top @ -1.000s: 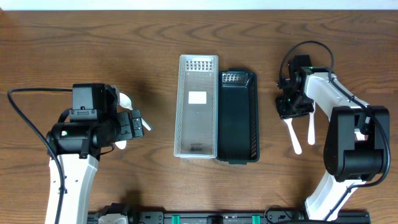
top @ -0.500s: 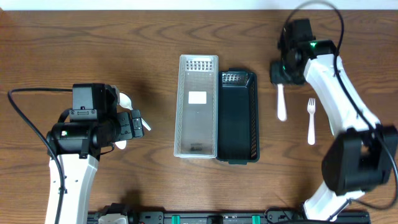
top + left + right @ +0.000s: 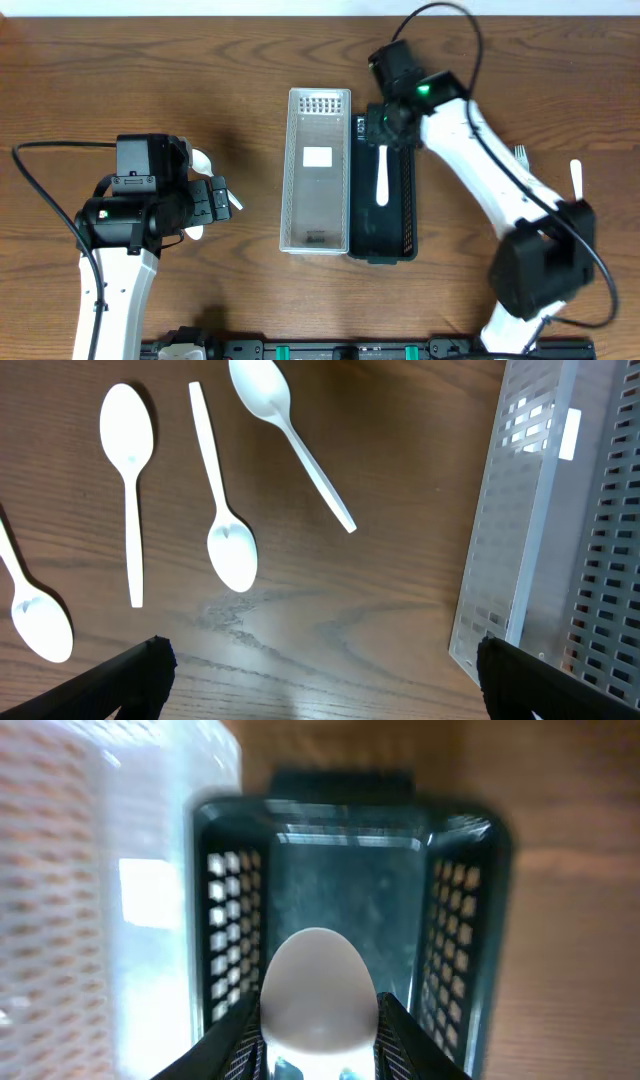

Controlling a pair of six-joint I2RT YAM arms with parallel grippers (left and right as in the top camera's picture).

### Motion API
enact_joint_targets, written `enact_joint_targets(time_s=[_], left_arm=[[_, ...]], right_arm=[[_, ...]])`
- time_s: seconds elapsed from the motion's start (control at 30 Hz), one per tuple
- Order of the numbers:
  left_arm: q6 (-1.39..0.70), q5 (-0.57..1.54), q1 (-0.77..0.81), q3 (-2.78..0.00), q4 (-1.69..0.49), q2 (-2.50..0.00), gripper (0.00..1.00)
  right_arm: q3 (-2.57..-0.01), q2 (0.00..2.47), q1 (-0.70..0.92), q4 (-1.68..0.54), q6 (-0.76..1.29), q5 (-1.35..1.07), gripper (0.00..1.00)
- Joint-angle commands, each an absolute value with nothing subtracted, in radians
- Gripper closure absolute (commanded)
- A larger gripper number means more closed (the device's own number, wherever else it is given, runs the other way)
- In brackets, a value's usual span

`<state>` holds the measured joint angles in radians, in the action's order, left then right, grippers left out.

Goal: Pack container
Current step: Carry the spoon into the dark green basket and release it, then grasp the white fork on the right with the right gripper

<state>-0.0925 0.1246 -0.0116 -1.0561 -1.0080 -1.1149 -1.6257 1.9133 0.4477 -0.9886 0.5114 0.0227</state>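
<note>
One white plastic spoon (image 3: 381, 180) is seen clamped in the closed jaws of the right gripper (image 3: 318, 1042), hanging directly over the black slotted basket (image 3: 400, 225) in the middle of the wooden table (image 3: 150, 60). In the right wrist view its rounded bowl is framed between the two fingers, with the dark floor of the basket below it; the spoon is not yet lying inside. No other cutlery can be made out in the black basket. Touching its left side, a clear slotted basket (image 3: 318, 170) is set parallel to it, and only a white label (image 3: 318, 156) is seen in it. To the right, partly hidden by the right arm, a white fork (image 3: 520, 153) and another white utensil (image 3: 575, 178), too covered to be identified, are left on the table. Far to the left, the left gripper (image 3: 320, 680) is held above the table with its jaws spread wide and nothing between them; beneath it four more white spoons (image 3: 230, 550) are scattered on the wood, well apart from the baskets. The packing is judged to be barely begun: one spoon is about to be lowered, and the loose pieces on both sides are all unpacked.
</note>
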Motion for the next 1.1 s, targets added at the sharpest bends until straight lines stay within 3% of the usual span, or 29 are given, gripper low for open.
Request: enact_joint_targets(time_s=[0.0, 0.1, 0.27, 0.37, 0.47, 0.77, 1.07], left_arm=[[-0.084, 0.116, -0.017, -1.079, -1.008, -1.117, 0.02], [-0.084, 0.116, -0.017, -1.079, -1.009, -1.117, 0.02], [-0.084, 0.116, -0.017, -1.079, -1.008, -1.117, 0.02], [-0.084, 0.116, -0.017, -1.079, -1.008, -1.117, 0.02], [-0.084, 0.116, -0.017, -1.079, -1.008, -1.117, 0.02], [-0.084, 0.116, -0.017, -1.079, -1.008, -1.117, 0.02], [-0.084, 0.116, -0.017, -1.079, -1.008, -1.117, 0.02]], right_arm=[[-1.613, 1.972, 0.465, -1.009, 0.545, 0.037, 0.99], [-1.613, 1.997, 0.467, -1.026, 0.533, 0.037, 0.93], [-1.615, 1.993, 0.467, -1.014, 0.484, 0.038, 0.61], [-1.628, 1.983, 0.463, -1.007, 0.452, 0.038, 0.55], [-1.673, 1.950, 0.442, -1.016, 0.404, 0.042, 0.30], [-1.766, 1.729, 0.219, -1.118, 0.310, 0.126, 0.08], [-1.619, 1.742, -0.082, -1.218, 0.114, 0.123, 0.04]])
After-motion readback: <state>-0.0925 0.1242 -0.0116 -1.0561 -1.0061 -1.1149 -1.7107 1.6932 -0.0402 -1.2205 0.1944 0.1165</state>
